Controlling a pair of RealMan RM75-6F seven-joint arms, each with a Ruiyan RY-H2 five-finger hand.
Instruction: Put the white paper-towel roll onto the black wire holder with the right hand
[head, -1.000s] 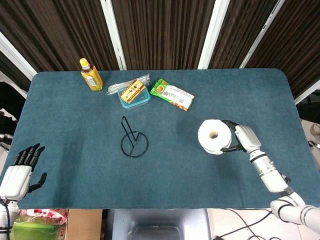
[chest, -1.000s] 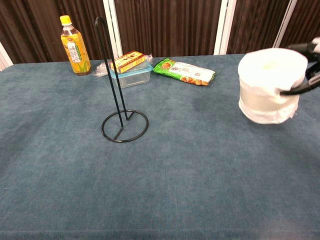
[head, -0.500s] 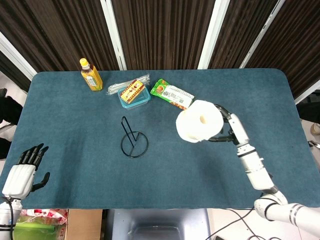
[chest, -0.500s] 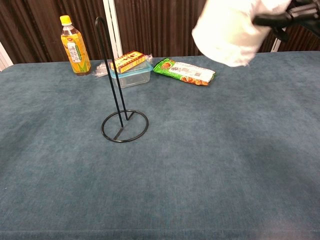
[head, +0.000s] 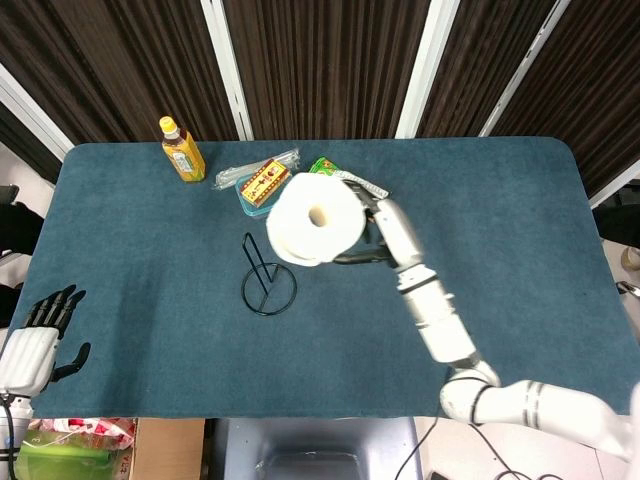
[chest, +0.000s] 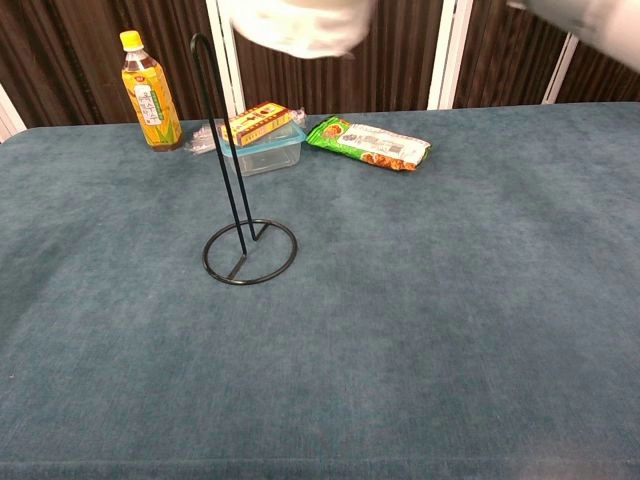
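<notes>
The right hand (head: 378, 232) grips the white paper-towel roll (head: 315, 218) from its 3 o'clock side, dark fingers wrapped against the roll's wall, and holds it in the air with its hollow core facing up toward the head camera. In the head view the roll sits just at 1 o'clock of the black wire holder (head: 267, 278), just clear of the ring base's upper right edge — not on the upright wire. In the chest view only the roll's underside (chest: 298, 24) shows at the top edge, just to the right of the holder's curved tip (chest: 203, 42) and above it.

The holder stands upright on the blue surface (head: 150, 240). At 12 o'clock of it lie a yellow bottle (head: 182, 149), a clear container with a snack box (head: 267, 185) and a green packet (chest: 370, 143).

The left hand (head: 36, 340) hovers at the surface's 8 o'clock corner — released, fingers apart, holding nothing.
</notes>
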